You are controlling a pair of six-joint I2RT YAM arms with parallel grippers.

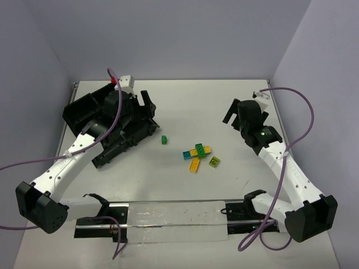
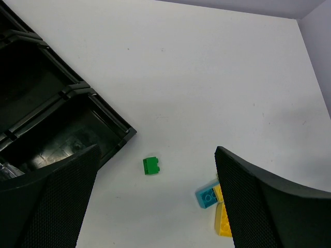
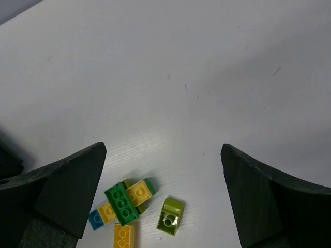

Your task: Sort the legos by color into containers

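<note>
Top external: shows black tray [image 1: 84, 112] toward the far left corner of the tabletop [image 1: 185, 101], with left gripper [image 1: 147, 105] raised over its right end. Places lone dark green brick [image 1: 164, 139] just right of the tray, not touching it, and cluster of bricks [image 1: 197, 152] near mid-table, with lime brick [image 1: 214, 162] just beside the cluster toward the right edge. Shows right gripper [image 1: 235, 111] raised nearer the right edge, well apart from the cluster. Left wrist: shows claw spread wide and holding nothing, above the lone dark green brick [image 2: 151, 166], tray corner [image 2: 103, 111] alongside. Right wrist: shows claw equally wide and empty, above a green brick [image 3: 120, 205] lying across yellow bricks [image 3: 123, 236], cyan brick [image 3: 95, 219] at one end.
</note>
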